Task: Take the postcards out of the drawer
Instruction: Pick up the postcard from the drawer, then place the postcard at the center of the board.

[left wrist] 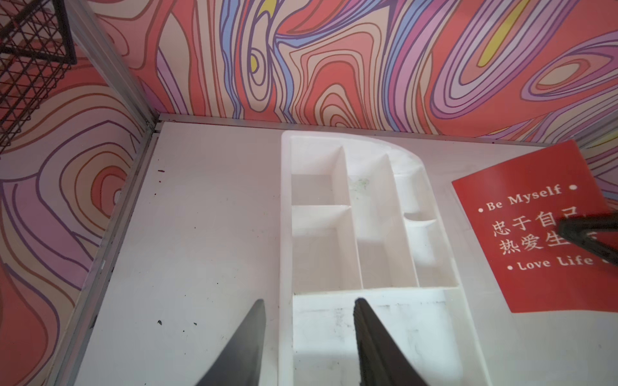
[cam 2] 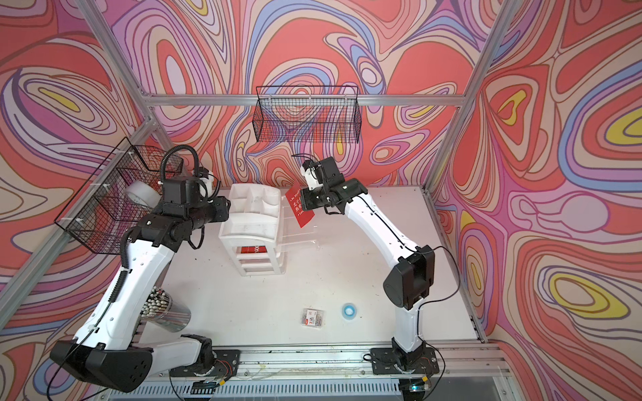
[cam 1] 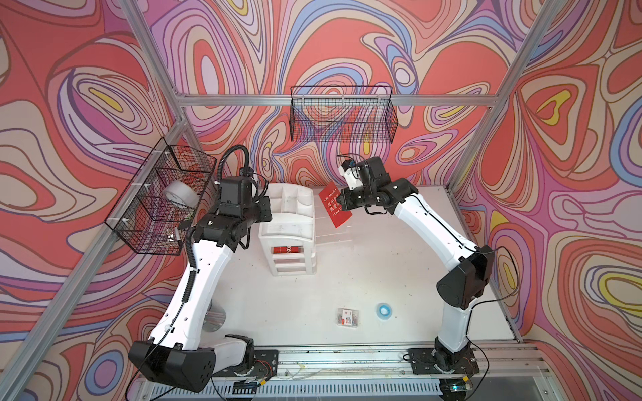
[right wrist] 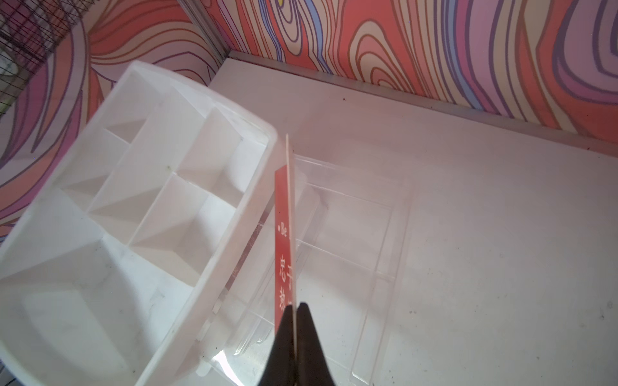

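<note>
A red postcard (cam 1: 332,208) (cam 2: 305,218) with white lettering hangs tilted beside the white drawer unit (cam 1: 288,225), over its pulled-out clear drawer (cam 1: 331,233) (right wrist: 351,234). My right gripper (cam 1: 342,202) (right wrist: 296,305) is shut on the card's edge; the right wrist view shows the card (right wrist: 284,234) edge-on. The card (left wrist: 535,234) also shows in the left wrist view. Another red postcard (cam 1: 286,249) (cam 2: 253,250) lies inside a lower drawer at the unit's front. My left gripper (left wrist: 309,302) stands open above the unit's left rim (left wrist: 286,217), holding nothing.
A wire basket (cam 1: 342,114) hangs on the back wall. Another wire basket (cam 1: 163,205) on the left wall holds a tape roll. A small clear packet (cam 1: 348,317) and a blue ring (cam 1: 383,310) lie near the front. A cup of sticks (cam 2: 166,309) stands behind my left arm.
</note>
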